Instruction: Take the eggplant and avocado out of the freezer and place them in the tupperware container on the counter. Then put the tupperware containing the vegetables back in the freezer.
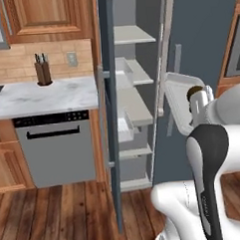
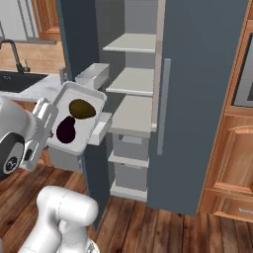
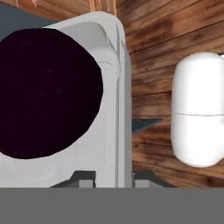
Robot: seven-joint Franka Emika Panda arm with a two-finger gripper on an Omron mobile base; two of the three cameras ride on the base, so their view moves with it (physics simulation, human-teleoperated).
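Pale translucent rectangular tupperware container [image 2: 97,101], held in the air, steeply tilted, in front of the open tall dark blue-grey freezer [image 2: 207,74]. The pincer [image 3: 114,178] is clamped together on the container's rim wall, one fingertip [image 3: 85,176] inside the wall and the other outside it. The dark purple rounded eggplant [image 3: 46,94] lies inside the container, just beyond the inner fingertip; in the right base view the olive-brown avocado [image 2: 82,108] sits in the container above it, touching or nearly so. The white-grey veined marble tabletop [image 1: 46,96] lies well to the left, with a brown knife block [image 1: 42,72] on it.
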